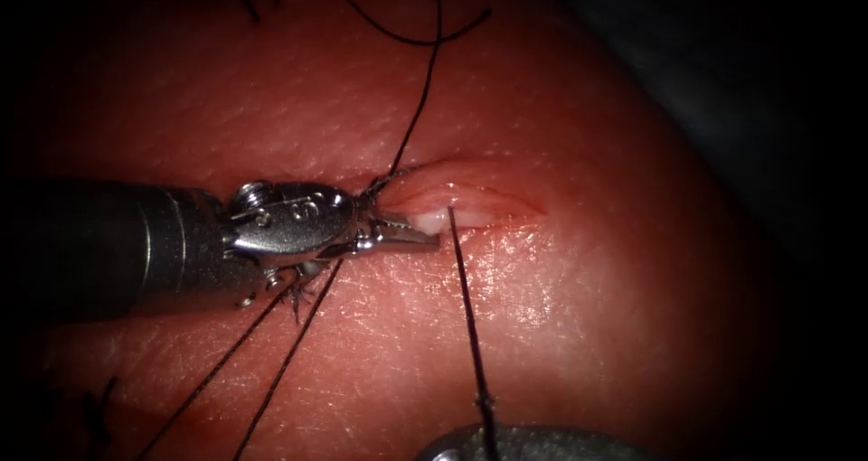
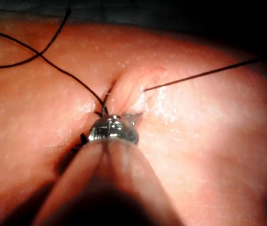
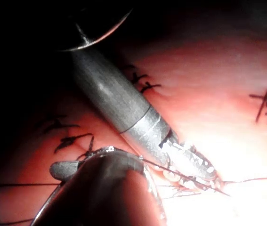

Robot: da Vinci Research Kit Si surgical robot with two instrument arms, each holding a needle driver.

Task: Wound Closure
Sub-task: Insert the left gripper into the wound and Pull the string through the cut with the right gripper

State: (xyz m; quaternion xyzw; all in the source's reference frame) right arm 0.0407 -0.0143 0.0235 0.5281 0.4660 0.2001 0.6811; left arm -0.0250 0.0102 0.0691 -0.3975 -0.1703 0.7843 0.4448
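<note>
The left pincer (image 1: pixel 411 230) is being seen entering from the endoscope view's left, its shaft lying roughly level and its tip reaching the left end of the cut (image 1: pixel 470 203) in the tissue (image 1: pixel 588 316). Its jaws are sitting almost together at the pale lip of the cut; whether tissue or thread is being gripped cannot be told. The thread (image 1: pixel 466 307) is being seen emerging from the cut just beside that tip and running taut, nearly straight down, to the right pincer (image 1: pixel 488 438) at the lower edge of the endoscope view; the thread is meeting that tool, but whether it is being gripped and how the jaws are standing cannot be told. Further strands are being seen running up from the cut's left end and down-left beneath the left tool. In the right wrist view a shiny curved shape (image 3: pixel 98 35) is being seen at the left tool's shaft, well apart from the cut; what it belongs to, or what if anything is holding it, cannot be told. The left pincer is judged the nearer to the cut.
</note>
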